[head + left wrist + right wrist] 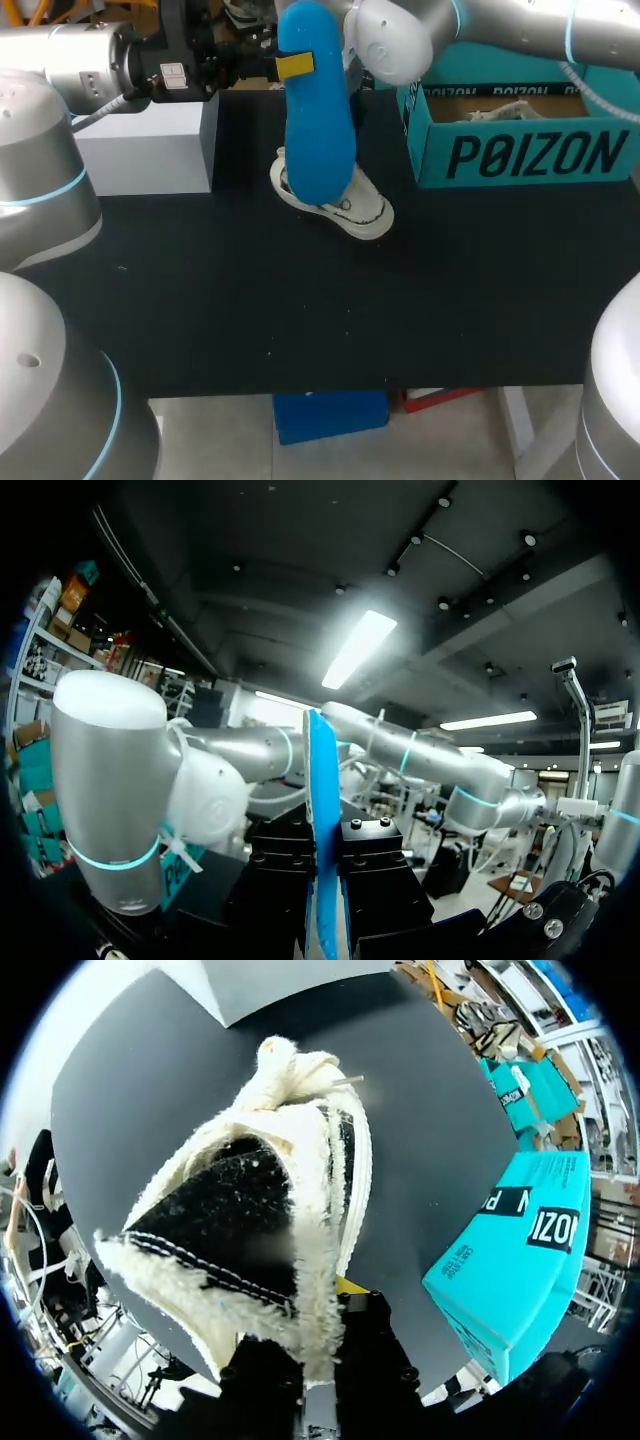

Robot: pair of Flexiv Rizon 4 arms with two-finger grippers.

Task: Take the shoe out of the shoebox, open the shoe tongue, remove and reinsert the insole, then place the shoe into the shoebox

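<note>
A black tabletop [300,320] fills the head view, with our two silver arms coming in over its far edge. At about 10 o'clock on the tabletop stands a plain white box [150,150]. At about 2 o'clock sits the open teal shoebox [520,150], with pale crumpled paper [510,105] showing inside. Just past the centre, toward 12 o'clock, the cream shoe [365,212] rests on the tabletop outside the shoebox, its toe pointing to roughly 4 o'clock. Our left arm [70,60] reaches in from 10 o'clock, and its jaws are closed on the bright blue insole [315,110]. One yellow tip [295,66] presses against the insole's upper part. In the left wrist view, the insole [322,780] stands edge-on, pinched between the two black fingers. The insole hangs upright over the shoe, with its lower end in front of the shoe's opening. We cannot tell whether that end touches the shoe. Our right arm [520,30] comes in from 1 o'clock, and its jaws are hidden behind the insole in the head view. In the right wrist view, the shoe [250,1210] lies ahead of those jaws, showing its dark inside. Its fleecy rim runs down between the fingers, which are clamped on it, and one yellow tip [352,1285] shows beside the rim. The shoebox [510,1260] lies apart from the shoe.
</note>
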